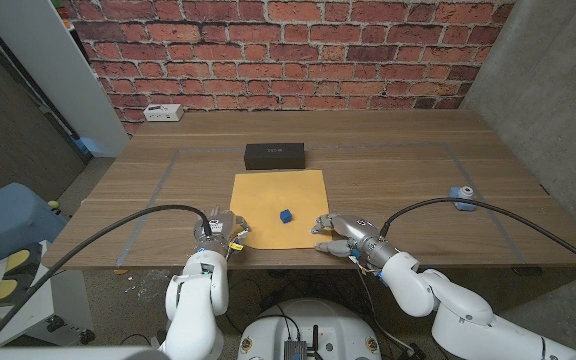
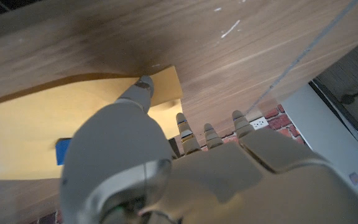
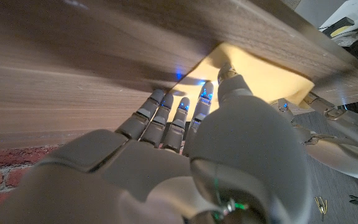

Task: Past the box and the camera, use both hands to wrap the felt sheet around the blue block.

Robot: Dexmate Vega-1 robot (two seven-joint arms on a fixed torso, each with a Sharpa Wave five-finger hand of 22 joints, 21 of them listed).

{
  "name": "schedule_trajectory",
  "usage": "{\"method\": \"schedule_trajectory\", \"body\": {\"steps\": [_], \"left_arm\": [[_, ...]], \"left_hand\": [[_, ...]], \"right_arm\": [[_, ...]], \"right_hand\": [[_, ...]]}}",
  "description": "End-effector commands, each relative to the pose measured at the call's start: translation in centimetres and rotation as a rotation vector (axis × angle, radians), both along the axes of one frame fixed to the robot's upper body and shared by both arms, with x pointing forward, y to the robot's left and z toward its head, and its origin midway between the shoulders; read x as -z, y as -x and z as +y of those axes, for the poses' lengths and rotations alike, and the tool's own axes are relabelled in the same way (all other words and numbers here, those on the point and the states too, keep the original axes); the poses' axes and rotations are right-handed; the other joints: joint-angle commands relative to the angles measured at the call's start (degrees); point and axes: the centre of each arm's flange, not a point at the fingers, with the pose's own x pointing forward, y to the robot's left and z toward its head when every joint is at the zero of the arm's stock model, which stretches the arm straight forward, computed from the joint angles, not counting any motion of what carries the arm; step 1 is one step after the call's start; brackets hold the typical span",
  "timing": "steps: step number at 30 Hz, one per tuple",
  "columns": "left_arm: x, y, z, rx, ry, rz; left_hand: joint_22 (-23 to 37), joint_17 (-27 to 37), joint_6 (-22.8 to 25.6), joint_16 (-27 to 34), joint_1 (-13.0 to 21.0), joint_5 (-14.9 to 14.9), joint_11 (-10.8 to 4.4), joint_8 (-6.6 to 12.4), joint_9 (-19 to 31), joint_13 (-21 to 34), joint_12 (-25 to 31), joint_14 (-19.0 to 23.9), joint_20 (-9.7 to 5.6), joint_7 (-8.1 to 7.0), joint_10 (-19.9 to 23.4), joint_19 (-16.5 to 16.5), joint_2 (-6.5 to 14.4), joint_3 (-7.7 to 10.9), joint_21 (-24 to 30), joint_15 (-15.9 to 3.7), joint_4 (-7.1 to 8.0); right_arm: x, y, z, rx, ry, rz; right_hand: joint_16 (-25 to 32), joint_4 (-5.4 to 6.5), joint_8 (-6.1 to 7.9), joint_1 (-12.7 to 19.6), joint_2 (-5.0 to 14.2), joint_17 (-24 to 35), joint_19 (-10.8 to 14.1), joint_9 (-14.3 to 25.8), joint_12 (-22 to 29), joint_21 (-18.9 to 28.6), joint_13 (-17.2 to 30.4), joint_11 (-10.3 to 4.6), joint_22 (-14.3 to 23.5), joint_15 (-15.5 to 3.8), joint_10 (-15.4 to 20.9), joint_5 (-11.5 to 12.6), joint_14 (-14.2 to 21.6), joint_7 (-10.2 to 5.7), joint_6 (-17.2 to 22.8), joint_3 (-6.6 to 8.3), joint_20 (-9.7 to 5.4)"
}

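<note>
An orange-yellow felt sheet lies flat on the wooden table, with a small blue block on its near half. My left hand is at the sheet's near-left corner and my right hand at its near-right corner. In the left wrist view my left hand has its thumb tip on the corner of the felt sheet, its fingers stretched out and apart, and the blue block lies beyond. In the right wrist view my right hand puts its thumb to the felt sheet, fingers spread over its edge.
A black box lies just beyond the sheet's far edge. A small blue camera sits at the right of the table. A white power strip is at the far-left corner. A brick wall stands behind.
</note>
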Motion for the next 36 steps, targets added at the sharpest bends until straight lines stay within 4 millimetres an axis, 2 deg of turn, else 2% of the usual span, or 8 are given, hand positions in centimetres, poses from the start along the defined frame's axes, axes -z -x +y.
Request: {"method": "schedule_trajectory", "body": {"steps": [1, 6, 11, 15, 18, 23, 29, 36], "left_arm": [[-2.4, 1.5, 1.3, -0.137, -0.152, -0.168], [-2.3, 1.5, 1.3, -0.143, -0.157, -0.181], [-2.3, 1.4, 1.2, -0.13, -0.151, -0.185], [-2.3, 1.2, 1.0, -0.124, -0.148, -0.183], [-2.2, 1.0, 1.0, -0.119, -0.142, -0.18], [-2.1, 0.6, 1.0, -0.095, -0.111, -0.185], [-1.8, 0.4, 1.6, -0.056, -0.025, -0.236], [-1.5, 0.2, 2.7, -0.002, 0.138, -0.281]], "left_hand": [[0.2, -0.02, 8.37, 0.19, -0.18, -0.2, -0.24, -0.06, -0.06, 0.15, -0.14, 0.48, -0.34, 7.7, 0.79, 0.31, 0.5, -0.22, -0.02, 0.0, 0.25], [0.21, -0.03, 8.37, 0.18, -0.08, -0.25, -0.32, -0.12, 0.0, 0.15, -0.15, 0.94, -0.43, 7.84, 1.51, 0.6, 0.59, -0.39, -0.05, -0.21, 0.3], [0.21, -0.03, 8.54, 0.17, 0.05, -0.29, -0.36, -0.09, 0.12, 0.16, -0.24, 1.43, -0.49, 8.1, 2.02, 0.96, 0.66, -0.56, -0.06, -0.39, 0.31], [0.21, -0.03, 9.0, 0.21, 0.12, -0.31, -0.62, 0.09, 0.2, 0.16, -0.23, 1.86, -0.62, 8.04, 2.53, 1.29, 0.66, -0.68, -0.03, -0.56, 0.31], [0.21, -0.03, 8.97, 0.14, 0.08, -0.35, -0.68, 0.07, 0.29, 0.16, -0.35, 2.01, -0.77, 8.7, 2.71, 1.39, 0.62, -0.85, -0.08, -0.68, 0.36], [0.21, -0.02, 9.98, 0.04, -0.25, -0.41, -0.71, 0.59, 0.75, 0.17, -0.42, 2.4, -0.97, 10.04, 3.62, 1.52, 0.71, -1.28, -0.24, -0.85, 0.66], [0.24, -0.04, 10.65, 0.21, -0.25, -0.42, -0.48, 1.27, 1.84, 0.18, -0.33, 3.97, -1.2, 11.76, 5.7, 2.63, 1.41, -1.46, -0.12, -0.84, 0.75], [0.34, -0.06, 9.3, 0.05, 1.09, 0.2, -0.03, 1.88, 4.17, 0.29, -0.58, 5.44, -0.54, 14.6, 7.77, 3.77, 2.75, -0.78, -0.07, -0.63, 0.2]], "right_arm": [[0.9, -1.0, -0.7, 0.056, -0.004, -0.077], [0.9, -1.1, -0.9, 0.045, -0.023, -0.056], [0.2, -0.7, -1.2, 0.028, -0.077, -0.057], [-0.5, -0.2, -1.9, -0.018, -0.18, -0.048], [-1.1, 0.2, -2.6, -0.067, -0.246, -0.031], [-1.8, 0.9, -3.0, -0.12, -0.249, 0.001], [-2.3, 1.5, -2.5, -0.131, -0.148, 0.065], [-2.3, 1.7, -1.5, -0.123, -0.087, 0.067]], "right_hand": [[3.05, -0.59, 2.85, 4.09, 1.16, 2.22, 1.39, 0.15, 1.15, 1.05, -0.07, -2.79, 0.58, -9.99, 6.21, -1.66, 2.67, 2.14, 14.48, 0.3, -0.91], [3.11, -0.67, 2.22, 5.56, 1.05, 2.73, 1.54, -0.08, 0.92, 1.34, -0.09, -2.82, 0.65, -10.07, 6.89, -2.15, 1.47, 2.49, 16.47, 0.14, -1.36], [2.26, 2.03, -3.43, 1.45, 1.32, 2.42, 0.97, 0.22, -1.29, 1.49, 0.03, -0.13, 0.63, -8.19, 3.06, -2.62, 0.05, 0.38, 7.08, -1.74, -0.12], [0.79, 4.85, -5.65, -3.84, 1.86, 1.88, 0.09, 0.36, -2.52, 1.26, 0.17, 1.16, 0.5, -6.58, 0.53, -2.6, -1.2, -0.11, 1.5, -3.19, 1.17], [-0.55, 6.81, -5.92, -8.02, 1.71, 1.5, -0.97, 0.4, -3.22, 0.83, 0.27, 3.1, 0.4, -4.98, -1.31, -2.54, -2.54, 0.6, -1.69, -4.44, 2.21], [-2.98, 9.31, -5.45, -15.49, -2.15, 0.8, -3.41, 0.3, -3.77, -0.35, 0.35, 4.53, 0.26, -2.87, -3.38, -1.76, -5.39, 1.28, -3.34, -8.33, 3.9], [-6.15, 8.06, -5.67, -16.36, -6.33, -0.13, -7.28, 0.44, -5.08, -2.28, 0.41, 4.2, 0.16, -0.52, -8.83, 0.6, -10.22, 0.14, -6.76, -10.5, 5.15], [-7.58, 6.15, -5.75, -13.43, -6.5, -0.58, -9.28, 0.53, -5.4, -3.24, 0.43, 3.63, 0.13, 0.7, -12.39, 2.48, -12.92, -1.92, -10.24, -9.86, 5.89]]}}
